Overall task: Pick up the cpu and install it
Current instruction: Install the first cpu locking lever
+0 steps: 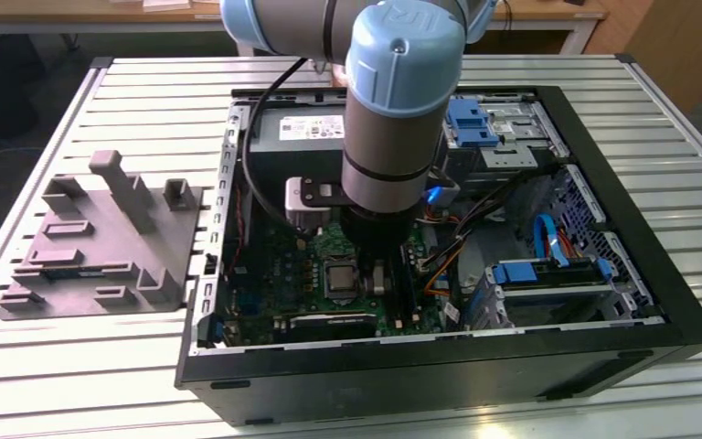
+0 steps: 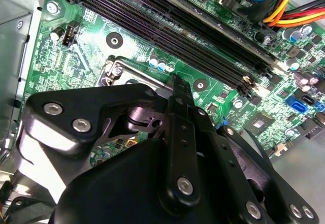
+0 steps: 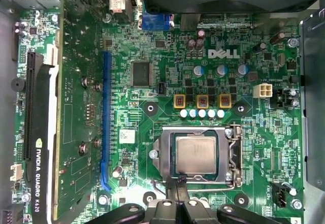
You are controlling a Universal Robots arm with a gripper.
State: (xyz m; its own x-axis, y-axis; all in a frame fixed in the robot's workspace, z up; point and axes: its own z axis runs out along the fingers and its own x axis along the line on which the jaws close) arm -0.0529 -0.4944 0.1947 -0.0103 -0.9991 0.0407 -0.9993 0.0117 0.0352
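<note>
The black gripper (image 2: pixel 175 89) sits closest to the lens in the second wrist view, its linkage plates and bolts filling the foreground and its fingers (image 2: pixel 179 94) drawn together into one narrow tip with nothing between them. In the first wrist view that same tip (image 3: pixel 175 183) hangs just at the edge of the socket frame (image 3: pixel 231 155), apart from the chip.

The cpu (image 3: pixel 197 154) lies flat inside the socket on the green motherboard (image 3: pixel 152 87) — silvery-grey top up, edges square with the metal frame around it. It rests free of the gripper.

Around the socket stand a row of small round capacitors (image 3: pixel 202 113) and three amber square components (image 3: pixel 202 100). A long blue slot (image 3: pixel 105 117) runs along the board beside the socket, and further off a dark expansion card (image 3: pixel 38 132) stands on its edge. In the second wrist view long black memory slots (image 2: pixel 167 28) cross the board beyond the gripper tip.

In the exterior view the grey arm (image 1: pixel 388 137) with its light-blue joint cap reaches down into the open black computer case (image 1: pixel 449 366), which lies on a slatted metal worktop (image 1: pixel 83 384). Blue drive brackets (image 1: pixel 547 272) and bundled cables sit toward the exterior view's right inside the case. On the exterior view's left, just beside the case, rests a grey moulded tray (image 1: pixel 95 247) with upright posts.
</note>
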